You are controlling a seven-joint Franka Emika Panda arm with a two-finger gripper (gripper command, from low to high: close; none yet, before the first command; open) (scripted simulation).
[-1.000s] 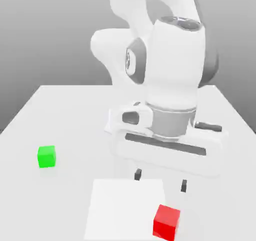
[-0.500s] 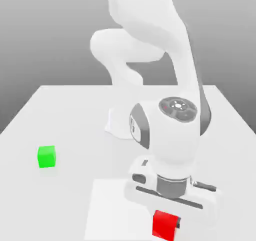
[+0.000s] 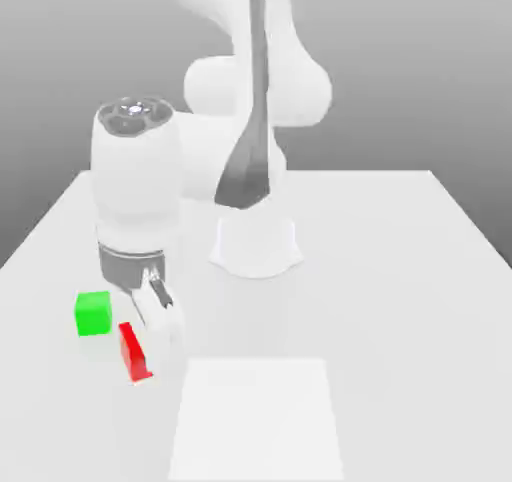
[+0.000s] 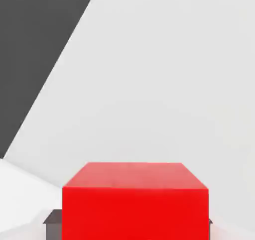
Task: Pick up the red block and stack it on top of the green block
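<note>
**Red block clamped in pincer, beside green block**

We see the pincer (image 3: 140,355) closed tight on the red block (image 3: 131,351), which hangs under the hand, clear of the surface (image 3: 400,270) as far as we can judge. In the exterior view the block shows as a narrow glossy red slab, edge-on, tilted a bit, half hidden behind the white finger. In the hand view the red block (image 4: 134,199) is a plain boxy cube, flat top face and a brighter front face, sharp edges, no markings. Dark grey finger pads (image 4: 52,219) peek out at both of its sides, pressed against it.

The green block (image 3: 93,313) sits flat on the surface, a small matte bright-green cube, just beside the red one, toward the exterior view's left and slightly farther back. We can't tell if the two touch; a thin gap seems to show.

The arm (image 3: 135,180) is smooth white plastic, rounded cylinder links, with a grey band at the wrist and a dark grey strip along the upper link. The surface is plain white, matte. A paler square patch (image 3: 255,420) lies flat on it, toward the exterior view's right of the red block.
</note>
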